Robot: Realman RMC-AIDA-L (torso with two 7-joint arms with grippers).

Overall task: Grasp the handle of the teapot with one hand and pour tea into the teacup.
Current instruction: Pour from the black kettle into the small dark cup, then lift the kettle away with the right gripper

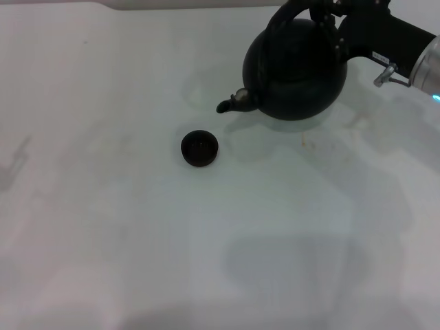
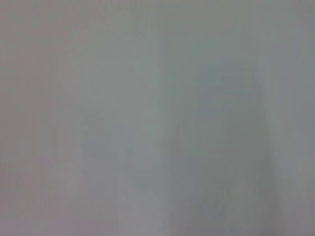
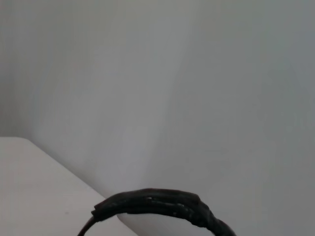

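Observation:
The round black teapot (image 1: 299, 69) hangs above the white table at the far right, and its shadow lies below it. Its short spout (image 1: 230, 103) points left and slightly down. My right gripper (image 1: 326, 14) is shut on the black arched handle (image 1: 283, 19) at the top of the pot. In the right wrist view a stretch of the handle (image 3: 157, 204) shows against a pale wall. The small black teacup (image 1: 199, 148) stands on the table, left of and nearer than the spout tip, apart from it. My left gripper is out of view.
The white table (image 1: 103, 227) spreads to the left and front of the teacup. A small brownish mark (image 1: 302, 142) lies on it under the pot. The left wrist view shows only a plain grey surface.

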